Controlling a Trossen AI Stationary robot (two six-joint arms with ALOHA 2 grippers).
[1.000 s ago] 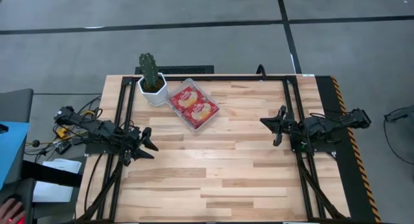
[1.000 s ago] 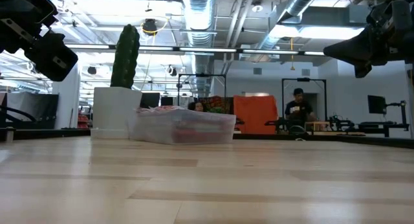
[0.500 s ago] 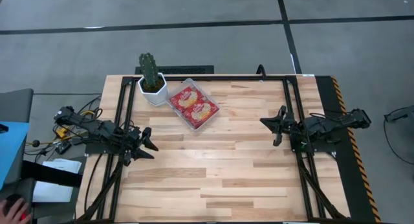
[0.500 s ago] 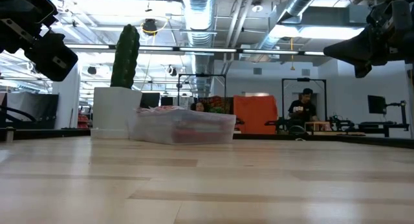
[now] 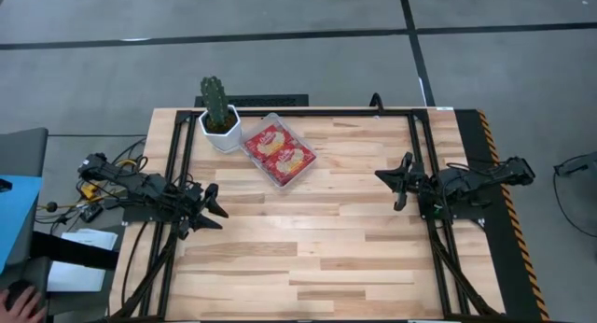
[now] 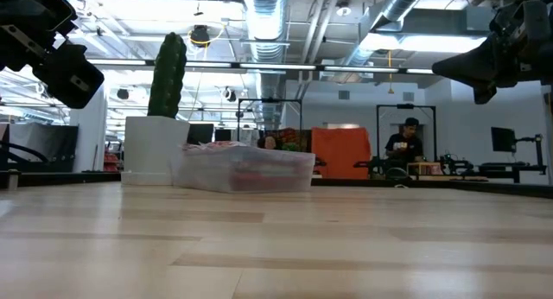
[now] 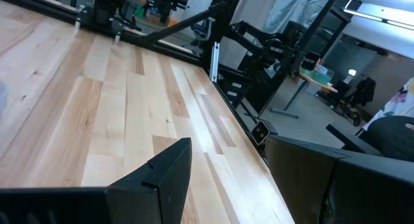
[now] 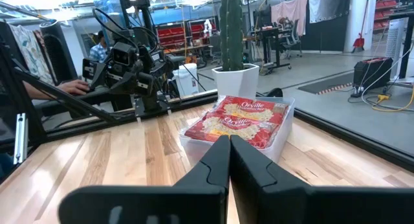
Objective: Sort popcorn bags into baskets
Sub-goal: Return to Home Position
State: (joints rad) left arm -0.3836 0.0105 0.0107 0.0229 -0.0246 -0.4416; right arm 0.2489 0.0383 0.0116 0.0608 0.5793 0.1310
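Your popcorn bags [image 5: 280, 152] all lie in the basket [image 5: 273, 118]; left gripper's [image 5: 217, 206] fingers half open, right gripper's [image 5: 382, 175] closed, empty.

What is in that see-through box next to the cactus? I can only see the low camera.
Observer: The high view shows flat red popcorn bags with yellow-orange pictures lying in the clear plastic tray.
Operator: What's written on them?
Observer: In the right wrist view the top two read "Orville".
Operator: Is the robot holding anything?
Observer: No. The right pincer, over the right side of the pale wooden table, is shut on nothing, and the left pincer, over the left edge, is open.
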